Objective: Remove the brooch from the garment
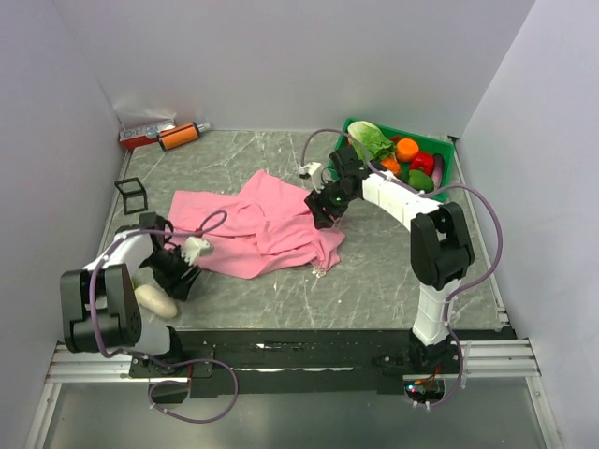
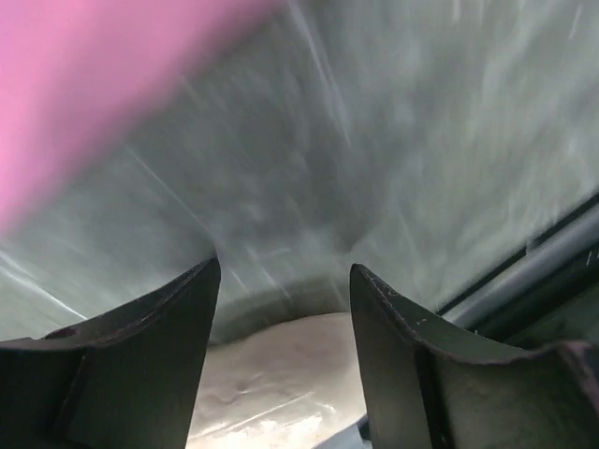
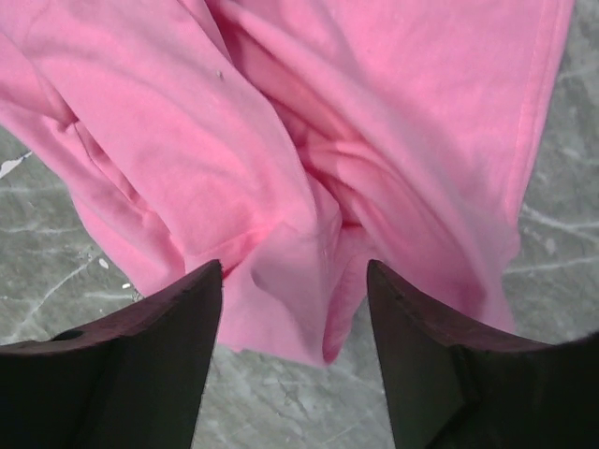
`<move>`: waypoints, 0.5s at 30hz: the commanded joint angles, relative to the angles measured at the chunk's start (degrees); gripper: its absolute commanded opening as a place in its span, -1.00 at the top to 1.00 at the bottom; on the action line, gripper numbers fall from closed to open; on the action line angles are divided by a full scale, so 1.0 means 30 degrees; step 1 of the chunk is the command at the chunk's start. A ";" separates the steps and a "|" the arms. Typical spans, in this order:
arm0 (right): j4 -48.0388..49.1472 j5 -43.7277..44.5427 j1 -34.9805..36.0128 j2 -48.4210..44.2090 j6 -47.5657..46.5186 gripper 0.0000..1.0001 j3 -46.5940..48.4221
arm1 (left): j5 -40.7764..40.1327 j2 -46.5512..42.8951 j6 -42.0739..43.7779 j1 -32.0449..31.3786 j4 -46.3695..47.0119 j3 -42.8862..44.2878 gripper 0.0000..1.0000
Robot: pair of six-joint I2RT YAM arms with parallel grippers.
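The garment (image 1: 253, 224) is a pink T-shirt lying crumpled in the middle of the table. A tiny pale speck (image 1: 321, 271) sits at its near right corner; it may be the brooch, but it is too small to be sure. My right gripper (image 1: 323, 213) hovers open over the shirt's right edge. In the right wrist view its fingers straddle a pink fold (image 3: 299, 271) without pinching it. My left gripper (image 1: 178, 279) is off the shirt's left side, open and empty (image 2: 285, 271). Its view is blurred and shows a strip of pink cloth (image 2: 84, 84).
A pale oval object (image 1: 154, 301) lies on the table just under the left gripper and shows between its fingers (image 2: 281, 374). A green bin (image 1: 447, 168) of vegetables stands at the back right. Orange and red items (image 1: 159, 138) lie at the back left, and a black wire cube (image 1: 133, 195) stands near the left wall.
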 commanded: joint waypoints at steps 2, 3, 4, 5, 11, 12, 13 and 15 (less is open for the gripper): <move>0.0941 0.0147 0.0596 0.1181 0.0197 -0.22 0.1703 | -0.1448 -0.1314 0.1775 0.0940 -0.1397 -0.0274 -0.27; 0.0562 0.0148 0.0683 0.1301 0.0109 -0.14 0.1852 | -0.1010 -0.1374 0.1542 0.0970 -0.1280 0.0223 -0.28; 0.0442 0.0090 0.0742 0.1389 -0.0008 -0.06 0.1970 | -0.0425 -0.1404 0.0872 0.1028 -0.0873 0.1446 -0.29; 0.0412 0.0060 0.0772 0.1390 -0.0241 0.09 0.1913 | 0.1089 -0.1375 0.0460 0.1000 -0.0521 0.2096 -0.35; -0.0233 -0.0289 0.0714 0.0401 -0.0158 1.00 0.2321 | 0.4238 -0.0909 -0.1188 0.0883 0.2789 0.5469 -0.94; -0.0204 -0.0524 0.0655 -0.0099 -0.0098 1.00 0.2323 | 0.4094 -0.0732 -0.0837 0.0853 0.2851 0.5704 -0.98; 0.0144 -0.0700 0.0626 -0.0626 0.0048 1.00 0.2323 | 0.3831 -0.0556 0.0442 0.0853 0.2765 0.6025 -0.94; 0.0527 -0.0849 0.0421 -0.2092 0.0924 1.00 0.2351 | 0.2345 0.0204 0.2205 0.0853 0.2297 0.6116 -0.84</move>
